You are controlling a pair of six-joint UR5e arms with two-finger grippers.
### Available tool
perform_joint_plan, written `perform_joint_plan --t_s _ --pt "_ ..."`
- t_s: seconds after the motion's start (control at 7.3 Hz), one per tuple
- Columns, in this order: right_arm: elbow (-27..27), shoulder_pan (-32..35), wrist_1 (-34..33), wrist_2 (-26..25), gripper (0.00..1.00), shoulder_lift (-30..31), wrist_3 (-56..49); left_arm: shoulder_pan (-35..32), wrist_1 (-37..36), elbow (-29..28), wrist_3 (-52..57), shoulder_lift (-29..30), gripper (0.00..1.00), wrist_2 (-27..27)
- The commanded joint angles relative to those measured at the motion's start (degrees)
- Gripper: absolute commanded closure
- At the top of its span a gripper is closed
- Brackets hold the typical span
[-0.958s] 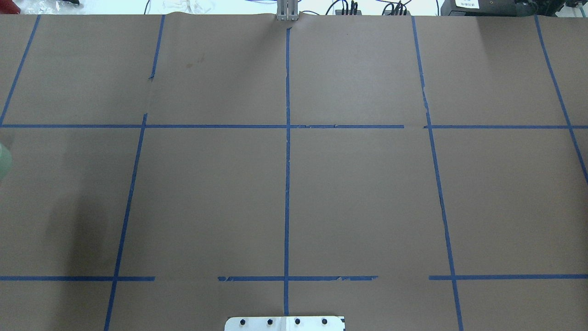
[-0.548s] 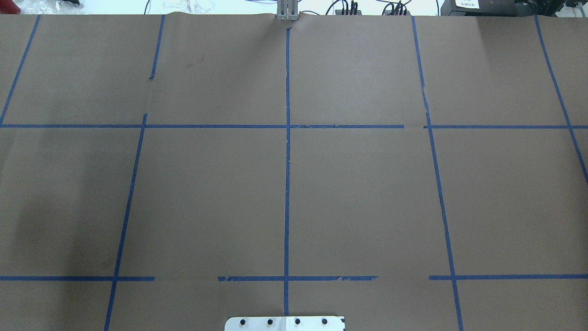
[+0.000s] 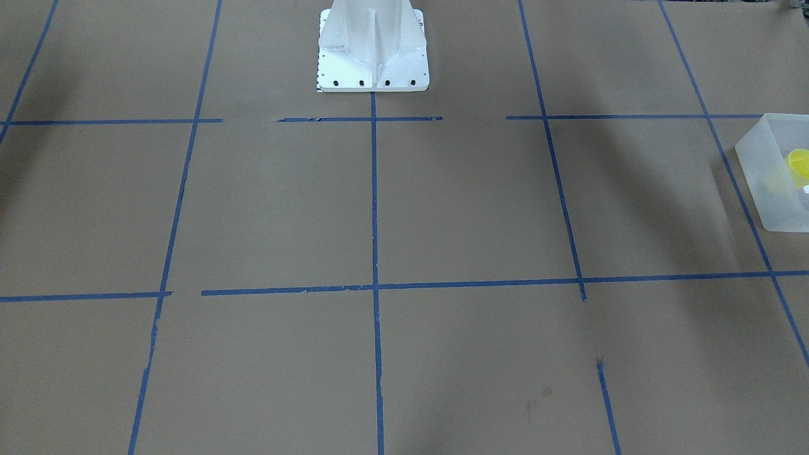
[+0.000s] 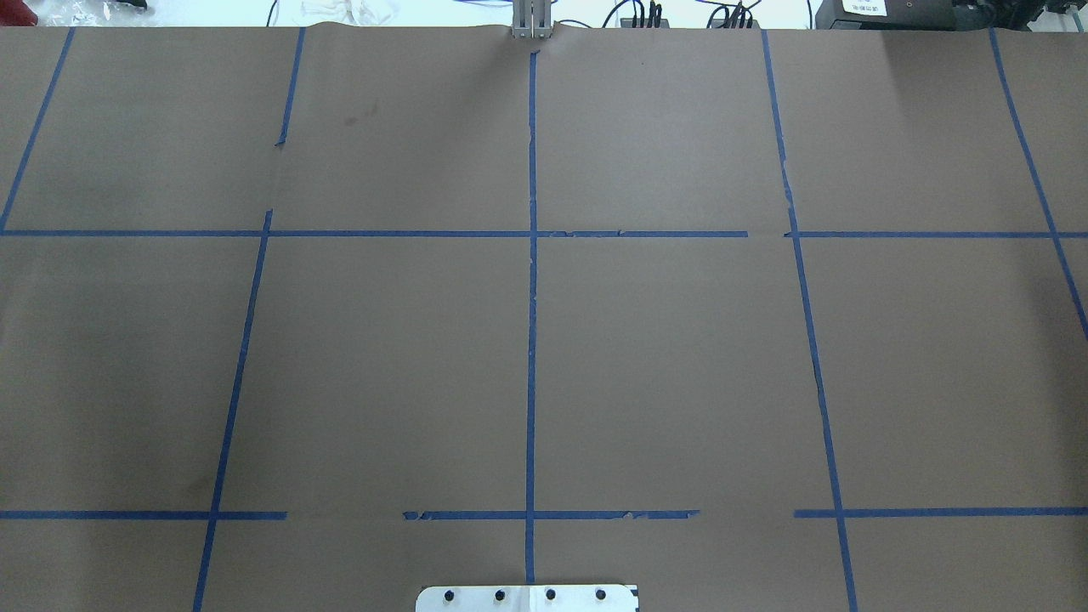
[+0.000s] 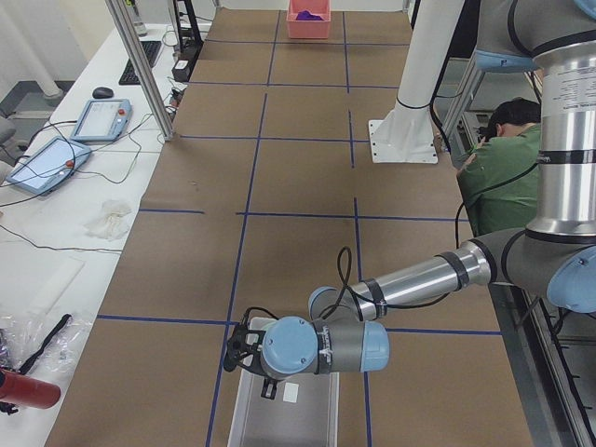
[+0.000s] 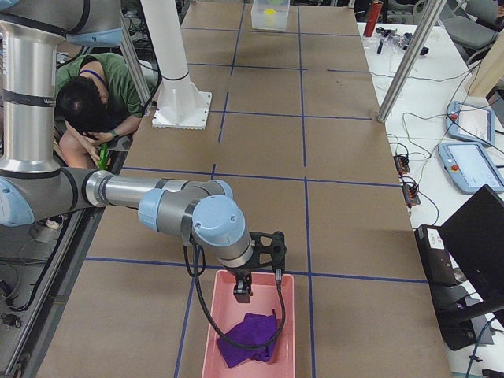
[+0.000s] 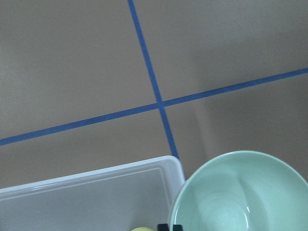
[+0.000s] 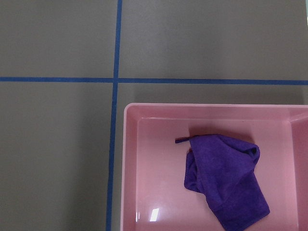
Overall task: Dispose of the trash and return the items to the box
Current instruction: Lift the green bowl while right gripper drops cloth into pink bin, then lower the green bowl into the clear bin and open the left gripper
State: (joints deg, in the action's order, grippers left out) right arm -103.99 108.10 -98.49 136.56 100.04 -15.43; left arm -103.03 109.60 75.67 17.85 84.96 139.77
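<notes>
The pale mint-green bowl (image 7: pixel 240 192) fills the lower right of the left wrist view, tilted and held above the corner of the frosted box (image 7: pixel 96 192). My left gripper (image 7: pixel 169 227) shows only as dark tips at the bowl's rim, shut on it. A sliver of the yellow cup (image 7: pixel 142 229) lies inside the box. The front-facing view shows the box (image 3: pixel 768 189) with the cup (image 3: pixel 799 164) in it. In the exterior left view my left gripper (image 5: pixel 253 358) hangs over the box (image 5: pixel 289 414). My right gripper (image 6: pixel 253 272) hovers over a pink tray; I cannot tell its state.
The pink tray (image 8: pixel 144 144) holds a crumpled purple cloth (image 8: pixel 226 178); it also shows in the exterior right view (image 6: pixel 250 346). The white robot pedestal (image 3: pixel 373 44) stands at the middle of the table's edge. A person in green (image 6: pixel 90 102) sits behind the robot.
In the overhead view the green bowl's edge at the far left has gone out of view to the left, and the shadow there has faded.
</notes>
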Motion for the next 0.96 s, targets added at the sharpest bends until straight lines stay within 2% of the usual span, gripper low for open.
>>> perform_joint_plan --t_s 0.0,0.55,0.68,0.82 --pt "-3.4 -4.11 -0.12 0.81 0.0 0.07 6.53 -3.13 0.17 -5.42 1.66 0.2 1.0 -4.67" --pt "-5.17 -16.49 1.63 0.55 0.0 -0.98 16.12 -3.58 3.4 -10.97 1.22 0.9 1.0 -4.86" --pt "-5.08 -17.91 3.9 0.55 0.0 -0.98 18.49 -3.76 5.86 -11.93 0.87 0.99 1.0 -7.64" --pt "-5.08 -18.53 5.32 0.55 0.0 -0.98 19.9 -3.93 7.54 -12.29 0.87 0.99 0.69 -8.8"
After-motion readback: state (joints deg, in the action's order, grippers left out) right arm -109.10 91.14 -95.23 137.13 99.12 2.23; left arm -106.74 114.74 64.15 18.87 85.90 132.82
